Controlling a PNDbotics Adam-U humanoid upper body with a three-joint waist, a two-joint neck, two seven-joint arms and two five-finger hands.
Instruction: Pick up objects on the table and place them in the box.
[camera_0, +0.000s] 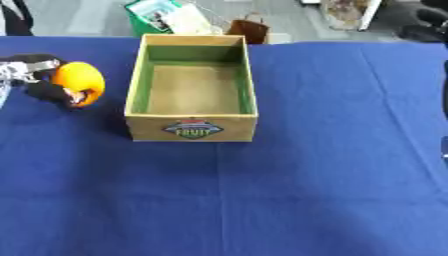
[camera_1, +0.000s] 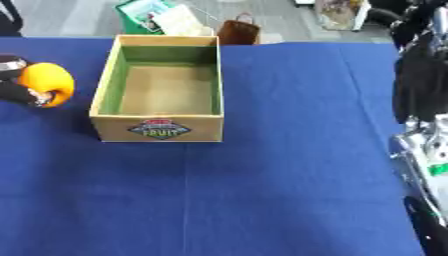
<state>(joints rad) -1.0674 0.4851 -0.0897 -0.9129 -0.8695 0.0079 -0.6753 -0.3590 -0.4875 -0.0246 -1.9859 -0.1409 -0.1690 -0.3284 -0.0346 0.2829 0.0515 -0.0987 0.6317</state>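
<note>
Left hand (camera_0: 48, 82) fingers curled round orange fruit (camera_0: 80, 80), held just left of wooden box (camera_0: 192, 122); right hand fingers: cannot tell.

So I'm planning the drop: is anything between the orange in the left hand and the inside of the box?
Only the box's own left wall, which the orange fruit must clear. The left hand holds it just left of the box. The box is open-topped and looks empty.
</note>
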